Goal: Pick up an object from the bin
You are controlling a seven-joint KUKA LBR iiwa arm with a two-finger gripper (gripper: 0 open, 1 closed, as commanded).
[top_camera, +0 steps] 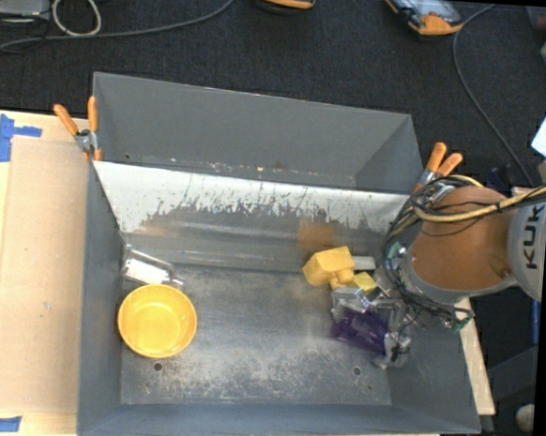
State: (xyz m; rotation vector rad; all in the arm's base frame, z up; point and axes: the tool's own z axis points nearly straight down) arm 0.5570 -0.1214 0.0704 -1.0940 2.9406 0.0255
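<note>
My gripper (390,339) is low at the right side of the bin, beneath the orange-brown wrist cover. Its metal fingers stand right beside a crumpled purple thing (358,330) on the bin floor, touching or nearly touching its right edge. Just behind that lie a yellow block (329,265) and a small yellow piece (365,283), with a pale flat piece (363,264) next to them. Whether anything sits between the fingers is hidden by the wrist.
A yellow bowl (158,320) rests at the left front of the bin floor. Behind it lies a clear plastic packet (147,269). The arm comes in over the bin's right wall.
</note>
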